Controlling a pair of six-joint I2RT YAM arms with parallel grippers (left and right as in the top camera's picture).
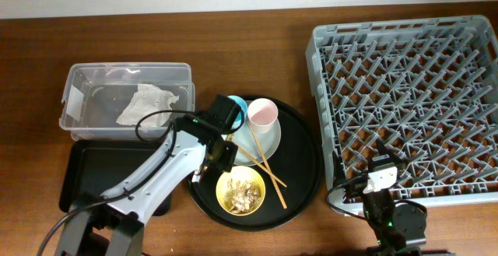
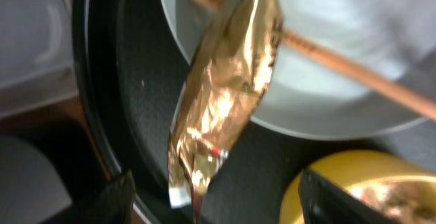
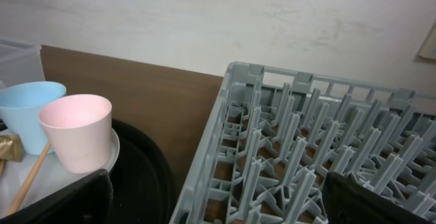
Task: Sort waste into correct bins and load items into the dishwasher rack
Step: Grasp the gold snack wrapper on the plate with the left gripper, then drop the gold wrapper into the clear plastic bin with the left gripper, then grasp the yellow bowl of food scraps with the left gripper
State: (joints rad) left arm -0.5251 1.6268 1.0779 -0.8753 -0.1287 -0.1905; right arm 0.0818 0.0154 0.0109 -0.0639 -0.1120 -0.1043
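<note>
My left gripper (image 1: 208,163) hangs open over the round black tray. In the left wrist view its fingers (image 2: 218,207) stand wide apart on either side of the lower end of a crumpled gold foil wrapper (image 2: 228,88), which crosses in front of the edge of the pale plate (image 2: 340,81) and a chopstick (image 2: 354,71). The yellow bowl (image 1: 240,190) holds tan scraps and foil. The pink cup (image 1: 262,113) and blue cup (image 1: 240,108) stand on the plate (image 1: 247,143). White tissue (image 1: 144,104) lies in the clear tub (image 1: 70,92). My right gripper (image 3: 218,207) is open and empty at the rack's (image 1: 405,100) front left corner.
The shallow black tray (image 1: 93,170) lies in front of the clear tub, left of the round black tray (image 1: 299,163). The chopsticks (image 1: 268,170) lie crossed from the plate over the round tray. My left arm reaches across the shallow tray.
</note>
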